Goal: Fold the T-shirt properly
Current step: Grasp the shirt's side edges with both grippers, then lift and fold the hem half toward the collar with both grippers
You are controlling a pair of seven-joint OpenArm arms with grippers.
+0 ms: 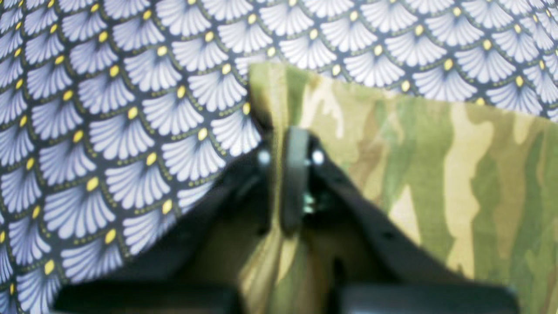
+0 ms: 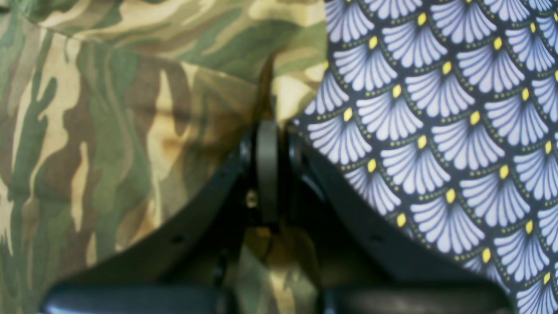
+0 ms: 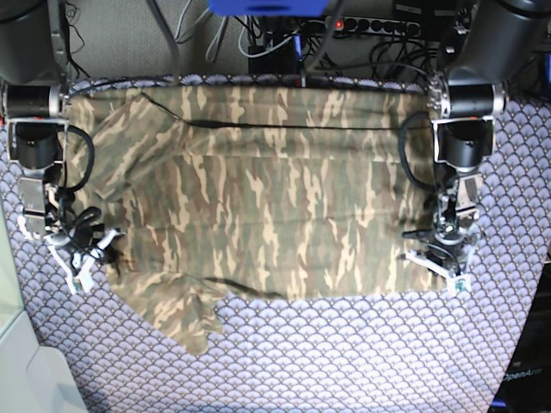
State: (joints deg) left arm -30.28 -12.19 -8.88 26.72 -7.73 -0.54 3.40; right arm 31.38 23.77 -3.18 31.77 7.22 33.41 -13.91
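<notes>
The camouflage T-shirt [image 3: 275, 198] lies spread flat across the table, one sleeve [image 3: 185, 318] pointing toward the front. My left gripper [image 3: 441, 262] is at the shirt's right edge in the base view. In the left wrist view it [image 1: 285, 148] is shut, with a fold of the T-shirt [image 1: 436, 165] pinched between its fingers near a corner. My right gripper [image 3: 82, 258] is at the opposite edge. The right wrist view shows it [image 2: 267, 131] shut on the border of the T-shirt [image 2: 109, 131].
A purple-white scallop tablecloth [image 3: 362, 361] covers the table around the shirt. Cables and a power strip [image 3: 379, 24] run behind the table's far edge. A white object [image 3: 34, 379] stands at the front left corner, and a dark one [image 3: 525, 379] at the front right.
</notes>
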